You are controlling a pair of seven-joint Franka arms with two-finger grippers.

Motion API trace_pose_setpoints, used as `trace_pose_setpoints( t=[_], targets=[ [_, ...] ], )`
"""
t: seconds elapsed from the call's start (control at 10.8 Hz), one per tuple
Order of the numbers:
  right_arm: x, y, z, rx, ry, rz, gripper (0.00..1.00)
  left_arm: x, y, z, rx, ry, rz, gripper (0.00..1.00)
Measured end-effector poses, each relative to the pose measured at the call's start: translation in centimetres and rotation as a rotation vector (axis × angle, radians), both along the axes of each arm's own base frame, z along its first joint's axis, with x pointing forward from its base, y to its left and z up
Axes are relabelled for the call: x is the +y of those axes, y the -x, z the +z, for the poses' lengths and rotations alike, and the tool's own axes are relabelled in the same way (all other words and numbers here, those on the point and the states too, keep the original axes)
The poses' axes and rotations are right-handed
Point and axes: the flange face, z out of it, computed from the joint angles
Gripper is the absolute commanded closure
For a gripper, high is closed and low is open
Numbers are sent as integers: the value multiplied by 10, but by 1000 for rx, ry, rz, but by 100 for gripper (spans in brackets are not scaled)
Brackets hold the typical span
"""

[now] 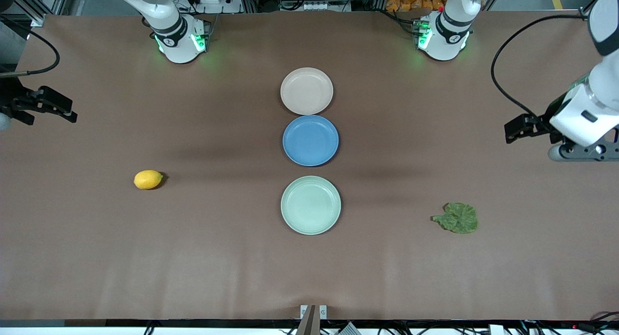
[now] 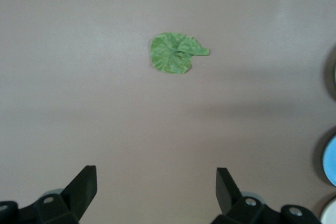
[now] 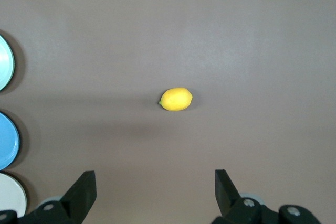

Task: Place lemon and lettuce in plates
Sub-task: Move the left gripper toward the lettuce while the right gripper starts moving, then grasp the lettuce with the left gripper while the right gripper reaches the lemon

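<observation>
Left claw: my left gripper (image 2: 153, 192) is hanging in the air over the left arm's end of the table, fingers (image 2: 84, 182) spread wide, gripping nothing.

Right claw: my right gripper (image 3: 152, 192) is hovering over the right arm's end of the table, fingers (image 3: 85, 184) just as wide apart, carrying nothing.

Lemon: the lemon (image 1: 148, 179) is lying on its side on the bare brown table (image 1: 217, 257), toward the right arm's end, well apart from every plate. My right wrist camera is looking straight down on it, and no finger is touching it.

Lettuce: the lettuce (image 1: 458, 218) is lying flat on the table toward the left arm's end, a little nearer the front camera than the lemon, its short stem pointing toward the plates. My left wrist camera is framing it, and my fingers are well clear of it.

Plates: three are sitting in a row down the middle of the table. The beige-pink plate (image 1: 306, 91) is lying closest to my bases, the blue plate (image 1: 310, 140) just beside it in the middle, and the mint green plate (image 1: 311, 205) nearest the front camera, a small gap away from the blue one.

Plate contents: all three are showing only their bare surfaces.
</observation>
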Motion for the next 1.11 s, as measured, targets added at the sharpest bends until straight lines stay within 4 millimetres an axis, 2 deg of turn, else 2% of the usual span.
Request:
trace_pose_setpoints(
  t=[0.19,0.46,0.74,0.93,1.11],
  targets=[
    [1,0,0,0,0,1,0,9,-17,-47,5,0,4,0],
    [1,0,-6,12,0,1,0,5,-41,-134,34,-3,-4,0],
    [1,-3,-37,32,-1,0,0,-1,-63,-206,33,-1,-15,0],
    [0,-5,-62,39,-1,0,0,-2,-72,-236,14,1,-16,0],
    [2,-7,-94,35,-1,2,0,2,-82,-277,-10,4,-14,0]
  ],
)
